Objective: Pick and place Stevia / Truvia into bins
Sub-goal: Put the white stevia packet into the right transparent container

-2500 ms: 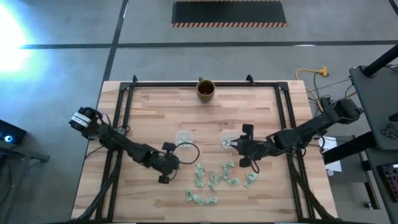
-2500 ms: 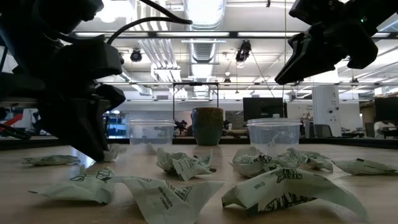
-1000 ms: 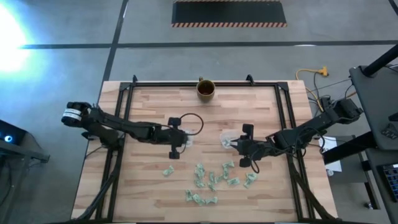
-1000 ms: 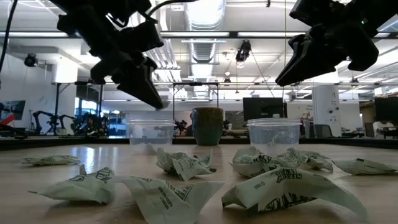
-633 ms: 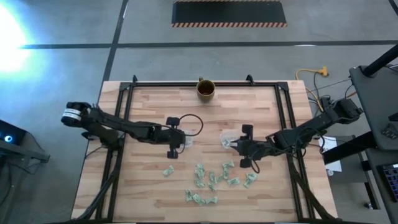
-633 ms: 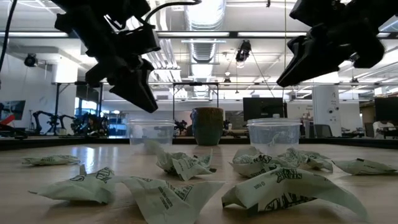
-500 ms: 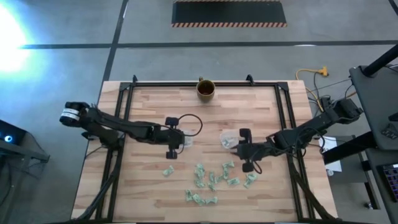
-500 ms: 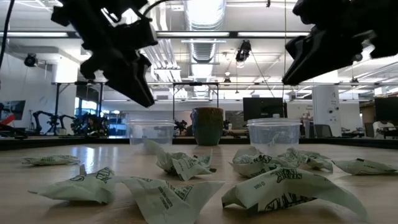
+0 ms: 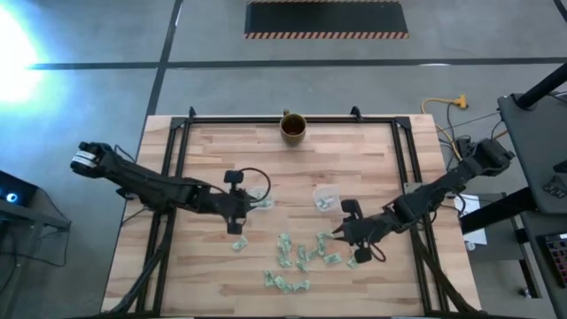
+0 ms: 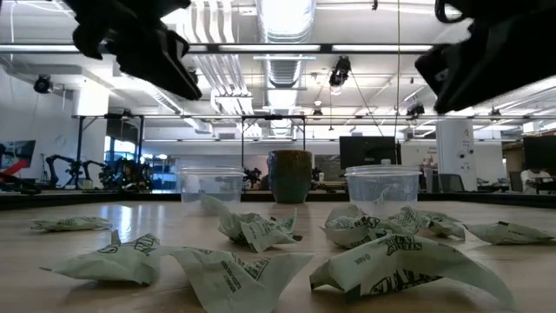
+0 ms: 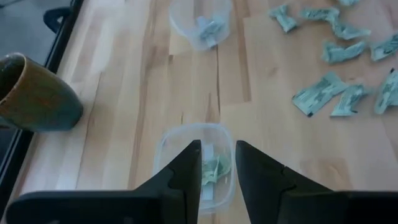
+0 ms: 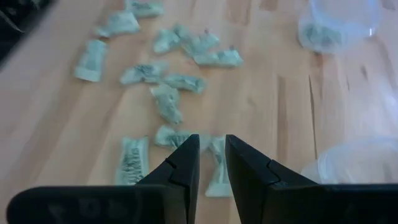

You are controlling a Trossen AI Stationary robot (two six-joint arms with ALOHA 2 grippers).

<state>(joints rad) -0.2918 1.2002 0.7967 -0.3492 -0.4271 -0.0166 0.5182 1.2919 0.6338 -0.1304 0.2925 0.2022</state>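
From above, the left gripper (image 9: 232, 203) hangs over the wood table (image 9: 204, 155) just beside the left bin (image 9: 261, 202), a clear cup lying ahead of its fingertips. The right gripper (image 9: 339, 232) sits just beside the right bin (image 9: 326, 198) and at the edge of the scattered Stevia packets (image 9: 297, 257), which spread from its tips toward the table's near edge. One stray packet (image 9: 239, 244) lies alone, close under the left gripper. A brown mug (image 9: 293, 126) stands well apart from both grippers at the far edge.

Level with the table, both arms show only as dark shapes high up, so their fingers cannot be read from this angle. Below them the two clear cups (image 10: 211, 183) flank the mug (image 10: 289, 176), and crumpled packets (image 10: 261, 228) cover the foreground.

Past the left wrist's fingers (image 11: 186, 168), the gap between them is narrow but empty; they are released, holding nothing. Directly beyond the tips sits a cup (image 11: 166, 140) with a packet (image 11: 216, 168) inside. Farther ahead is the other cup (image 11: 200, 22), also holding a packet, with loose packets (image 11: 326, 92) off to one side and the mug (image 11: 34, 93) to the other.

Past the right wrist's fingers (image 12: 186, 158), a slim empty gap shows, so this gripper too is unclenched and carries nothing. A packet (image 12: 217, 163) lies on the wood right at the tips, more packets (image 12: 165, 78) beyond, and a cup with green paper inside (image 12: 336, 25) farther off.
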